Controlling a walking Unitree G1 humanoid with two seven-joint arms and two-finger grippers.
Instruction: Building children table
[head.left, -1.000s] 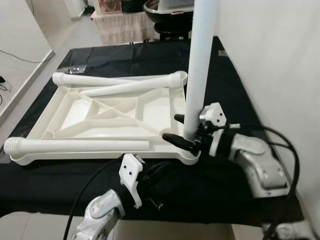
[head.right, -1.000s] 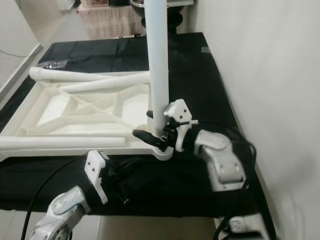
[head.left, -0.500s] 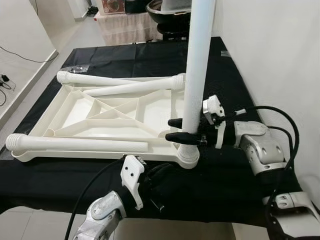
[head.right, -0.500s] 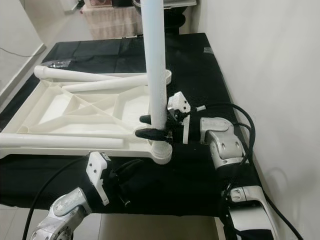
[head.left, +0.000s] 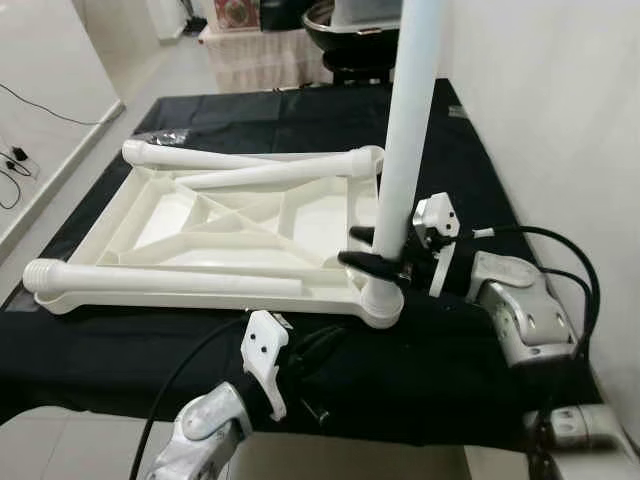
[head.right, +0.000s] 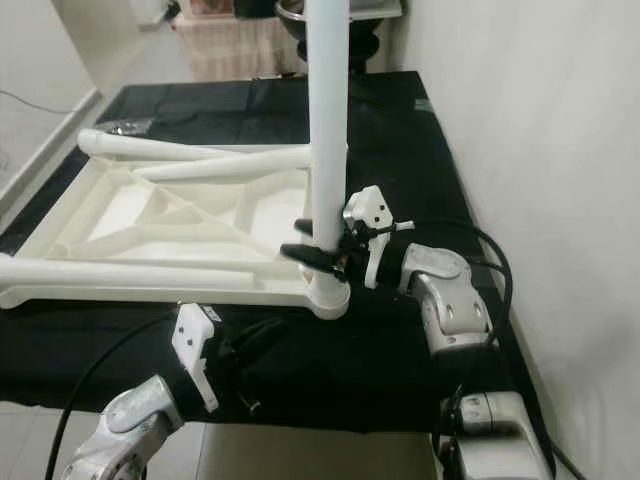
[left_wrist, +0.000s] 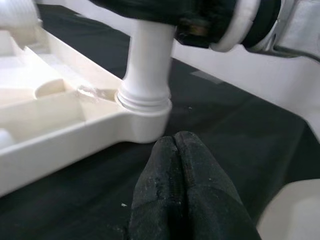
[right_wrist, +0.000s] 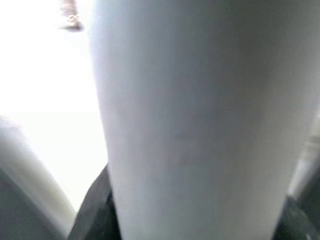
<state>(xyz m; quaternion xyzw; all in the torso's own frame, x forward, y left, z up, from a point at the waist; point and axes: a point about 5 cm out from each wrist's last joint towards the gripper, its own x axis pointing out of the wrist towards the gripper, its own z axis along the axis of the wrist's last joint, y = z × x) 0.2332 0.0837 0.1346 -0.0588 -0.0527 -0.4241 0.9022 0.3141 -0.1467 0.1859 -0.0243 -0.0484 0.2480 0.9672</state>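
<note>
A white plastic tabletop (head.left: 150, 225) lies upside down on a black cloth (head.left: 440, 360). One white leg (head.left: 405, 150) stands upright in its near right corner socket (head.left: 382, 305). My right gripper (head.left: 375, 250) is shut on this leg just above the socket, and the leg (right_wrist: 190, 115) shows close up in the right wrist view. Three loose legs lie on the tabletop: one along the near edge (head.left: 160, 280), one at the far edge (head.left: 200, 158) and one slanted (head.left: 270, 176). My left gripper (head.left: 318, 350) is shut and empty, in front of the socket (left_wrist: 145, 105), its fingertips (left_wrist: 165, 195) low over the cloth.
A white wall (head.left: 560, 120) runs close along the right side of the cloth. At the far end stand a black round object (head.left: 350, 30) and a cloth-draped piece (head.left: 260, 55). Pale floor (head.left: 50, 150) with a cable lies to the left.
The camera has shifted a little. My right gripper stays shut on the upright leg while its forearm has swung slightly. The left gripper has stayed in place.
</note>
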